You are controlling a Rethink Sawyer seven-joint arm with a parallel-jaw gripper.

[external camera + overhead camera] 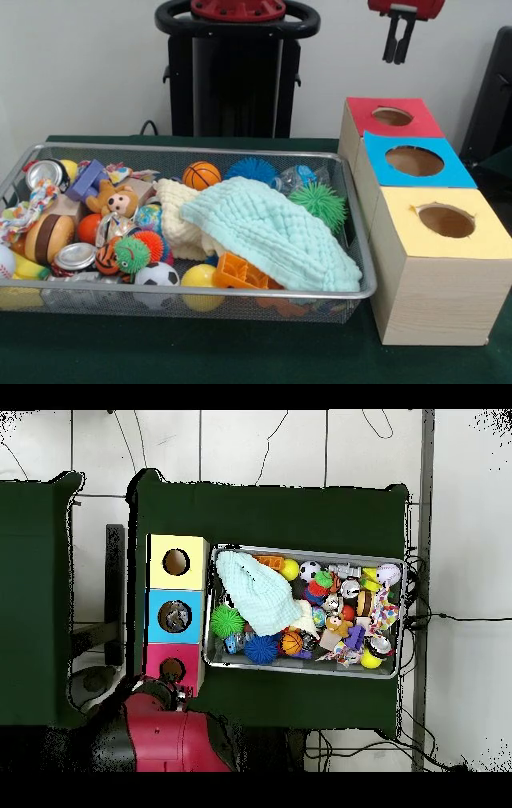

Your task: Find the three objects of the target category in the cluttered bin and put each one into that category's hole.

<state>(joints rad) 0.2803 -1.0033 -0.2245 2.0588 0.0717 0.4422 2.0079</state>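
Note:
A wire mesh bin (240,298) holds a heap of toys, with a mint cloth (272,228) draped over its right half. Showing around the cloth are a small basketball (201,174), a blue spiky ball (250,170), a green spiky ball (323,204), a soccer ball (157,276), a monkey plush (116,200), two cans (74,256) and an orange plastic toy (240,274). My gripper (400,58) hangs high above the red box (424,124), closed and empty. From overhead the gripper (172,674) sits at that box's back edge.
Three wooden boxes with round holes stand in a row right of the bin: red at the back, blue (456,172) in the middle, yellow (488,240) nearest. From overhead the bin (305,667) lies beside the box row on green cloth.

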